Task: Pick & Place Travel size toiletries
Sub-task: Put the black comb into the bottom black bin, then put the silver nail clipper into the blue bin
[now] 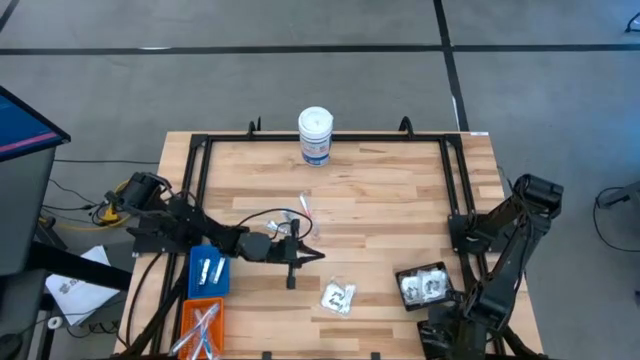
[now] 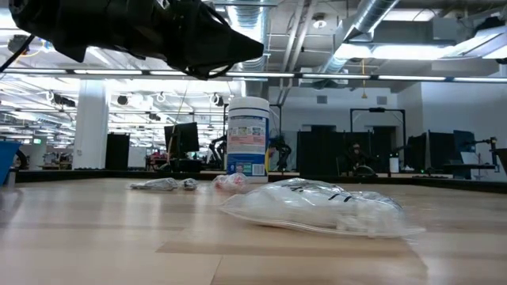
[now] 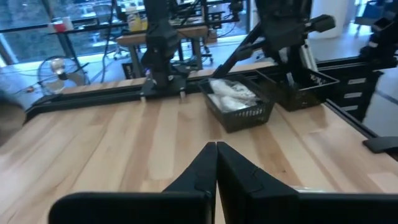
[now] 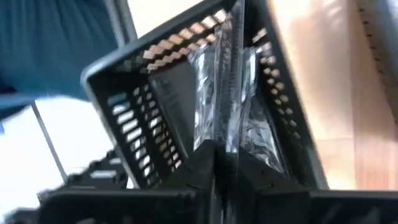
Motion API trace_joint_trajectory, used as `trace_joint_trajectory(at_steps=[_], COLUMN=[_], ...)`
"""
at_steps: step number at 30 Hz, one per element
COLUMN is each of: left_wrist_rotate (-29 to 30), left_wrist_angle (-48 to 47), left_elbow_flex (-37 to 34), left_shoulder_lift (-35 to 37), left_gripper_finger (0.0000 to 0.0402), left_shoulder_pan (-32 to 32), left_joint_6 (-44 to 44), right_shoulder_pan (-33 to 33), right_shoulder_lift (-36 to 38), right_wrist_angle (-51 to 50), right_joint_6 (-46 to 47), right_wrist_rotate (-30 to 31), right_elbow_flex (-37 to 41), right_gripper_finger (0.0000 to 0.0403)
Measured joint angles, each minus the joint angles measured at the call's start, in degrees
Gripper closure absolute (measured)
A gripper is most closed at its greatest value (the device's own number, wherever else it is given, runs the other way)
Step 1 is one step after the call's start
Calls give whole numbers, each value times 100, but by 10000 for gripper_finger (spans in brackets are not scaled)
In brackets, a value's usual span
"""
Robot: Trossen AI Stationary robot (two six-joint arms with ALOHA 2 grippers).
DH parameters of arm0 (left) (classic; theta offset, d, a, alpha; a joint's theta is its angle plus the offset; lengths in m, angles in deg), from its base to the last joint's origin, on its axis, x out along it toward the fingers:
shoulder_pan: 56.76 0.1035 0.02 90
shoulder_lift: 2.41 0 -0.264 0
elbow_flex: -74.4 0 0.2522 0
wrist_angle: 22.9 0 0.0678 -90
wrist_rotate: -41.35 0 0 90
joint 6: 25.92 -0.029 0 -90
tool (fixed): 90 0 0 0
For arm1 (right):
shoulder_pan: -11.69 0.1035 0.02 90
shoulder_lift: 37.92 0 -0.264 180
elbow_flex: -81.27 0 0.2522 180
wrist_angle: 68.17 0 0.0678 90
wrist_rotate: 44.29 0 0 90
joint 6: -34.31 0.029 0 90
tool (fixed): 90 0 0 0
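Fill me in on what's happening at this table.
Two arms are sorting small toiletries into bins. The right end effector hangs over the black bin at the table's right front, a clear packet at its fingertips above packets already inside. The left end effector, shut and empty, hovers mid-table. One packet and a few small items lie loose; the blue bin and orange bin hold some.

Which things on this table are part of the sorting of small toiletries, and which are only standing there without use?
Part of the job:
- clear packet lying loose on the wood
- small items near the table's middle
- packets in the black bin
- blue bin with tubes
- orange bin with sticks

Just standing there:
- white canister at the far edge
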Motion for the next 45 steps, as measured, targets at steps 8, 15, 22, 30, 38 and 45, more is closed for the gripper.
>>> trace_joint_trajectory(at_steps=[8,15,22,30,38,45], left_wrist_rotate=[-183,-205,-205,-201,-179,-202], left_wrist_angle=[28,28,28,28,28,23], left_elbow_flex=[0,0,0,0,0,0], left_shoulder_lift=[0,2,2,2,2,2], left_gripper_finger=[400,401,401,401,401,401], left_shoulder_pan=[80,76,76,56,54,-14], left_joint_6=[0,11,20,39,205,365], right_shoulder_pan=[-8,-5,-371,-1431,-2769,-3704], right_shoulder_lift=[2,119,726,1680,2185,1859], right_wrist_angle=[-46,-251,-891,-987,92,1743], right_joint_6=[681,636,95,-1497,-4097,-6402], right_wrist_rotate=[13,15,29,1105,2021,2305], right_elbow_flex=[-2,-72,-373,-617,-627,-627], right_gripper_finger=[312,242,204,223,256,279])
